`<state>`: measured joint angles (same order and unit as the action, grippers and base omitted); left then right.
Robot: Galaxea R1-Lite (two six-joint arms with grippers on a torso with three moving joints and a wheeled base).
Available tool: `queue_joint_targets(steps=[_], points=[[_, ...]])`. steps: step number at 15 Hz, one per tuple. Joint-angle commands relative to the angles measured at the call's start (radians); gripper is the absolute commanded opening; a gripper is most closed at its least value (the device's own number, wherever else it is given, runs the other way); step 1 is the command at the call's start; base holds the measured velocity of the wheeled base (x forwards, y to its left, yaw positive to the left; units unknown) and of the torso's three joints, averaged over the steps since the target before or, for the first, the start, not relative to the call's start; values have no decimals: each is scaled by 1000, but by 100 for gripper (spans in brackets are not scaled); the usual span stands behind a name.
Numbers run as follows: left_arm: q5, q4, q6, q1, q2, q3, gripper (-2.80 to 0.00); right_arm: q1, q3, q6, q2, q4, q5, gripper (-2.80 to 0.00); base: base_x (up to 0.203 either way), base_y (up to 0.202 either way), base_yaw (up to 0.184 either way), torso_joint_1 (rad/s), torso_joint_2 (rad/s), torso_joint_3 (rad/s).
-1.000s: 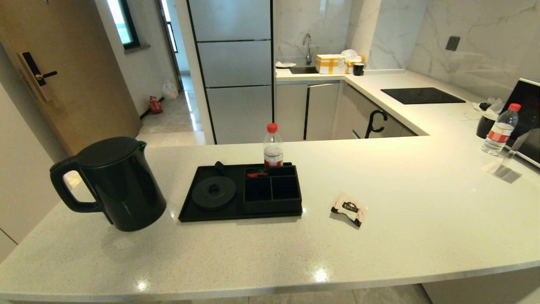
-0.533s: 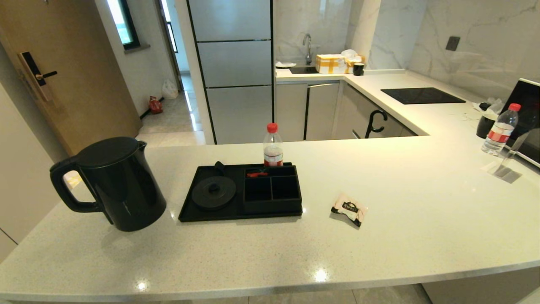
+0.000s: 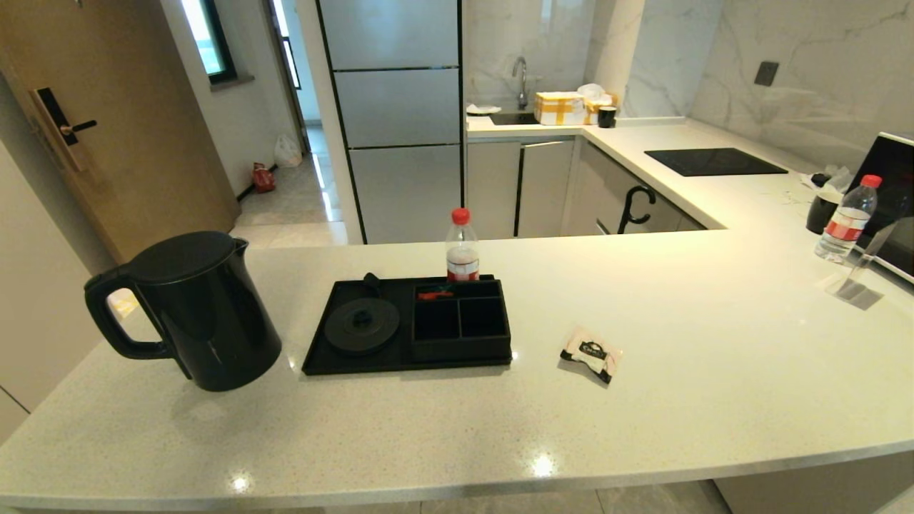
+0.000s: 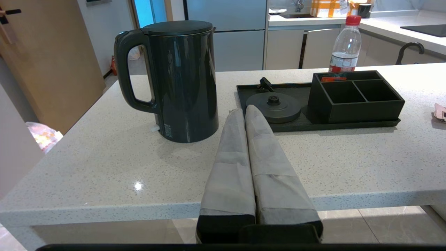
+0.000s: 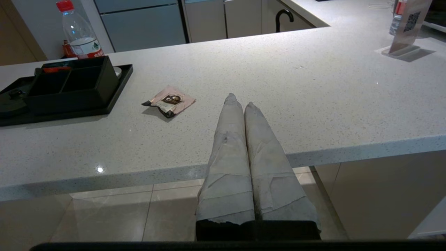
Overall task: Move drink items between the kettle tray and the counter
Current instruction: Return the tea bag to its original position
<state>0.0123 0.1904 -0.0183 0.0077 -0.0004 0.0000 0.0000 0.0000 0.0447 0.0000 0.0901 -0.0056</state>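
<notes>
In the head view the kettle (image 3: pixel 191 310) is standing on the table (image 3: pixel 643 428) just left of the kettle tray (image 3: pixel 407 326), whose round base disc (image 3: pixel 362 326) is lying bare, and the sachet (image 3: pixel 591 353) is lying on the table to the tray's right, so by my judgement nothing is being moved yet (neither arm is showing here). In the left wrist view the left tool (image 4: pixel 245 111) is hanging clenched and empty before the table's near edge, pointing between kettle and tray. In the right wrist view the right tool (image 5: pixel 240 101) is likewise sitting clenched on nothing, the sachet lying near its tips but apart.
</notes>
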Motion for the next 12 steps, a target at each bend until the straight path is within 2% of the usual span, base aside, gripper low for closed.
queue_joint_targets(steps=[1, 12], points=[[0, 1, 0, 0, 0, 40, -280, 0, 32, 0, 2, 0, -1, -280, 0, 0, 0, 0, 0, 0], [0, 1, 0, 0, 0, 40, -280, 0, 21, -16, -2, -3, 1, -280, 0, 0, 0, 0, 0, 0]])
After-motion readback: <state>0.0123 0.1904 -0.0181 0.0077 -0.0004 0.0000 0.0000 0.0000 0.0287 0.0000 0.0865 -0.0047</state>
